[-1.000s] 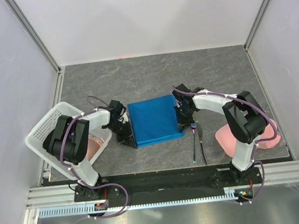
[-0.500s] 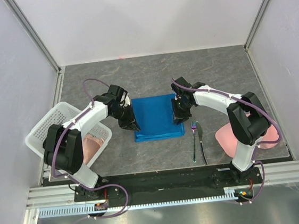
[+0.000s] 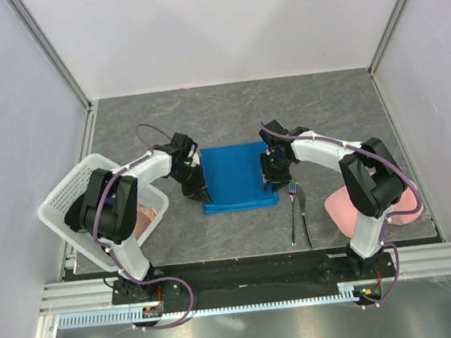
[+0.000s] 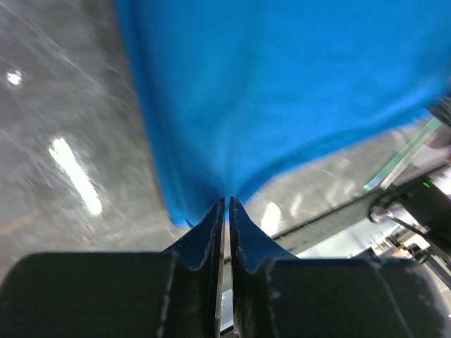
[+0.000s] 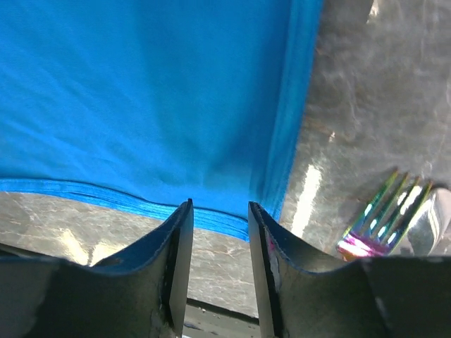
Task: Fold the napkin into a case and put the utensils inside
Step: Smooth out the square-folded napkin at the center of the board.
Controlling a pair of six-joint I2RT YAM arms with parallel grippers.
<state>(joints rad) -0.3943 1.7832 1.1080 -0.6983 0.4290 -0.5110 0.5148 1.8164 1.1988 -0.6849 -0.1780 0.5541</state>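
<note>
Holding the left fingers just above the left edge of the napkin (image 3: 236, 176), pressed together on nothing. Holding the right fingers (image 5: 176, 239) apart at the napkin's right edge, clamping nothing. Folded flat at the middle of the bench (image 3: 324, 110), with fork (image 3: 293, 210) and knife (image 3: 303, 213) side by side just to its right.
</note>
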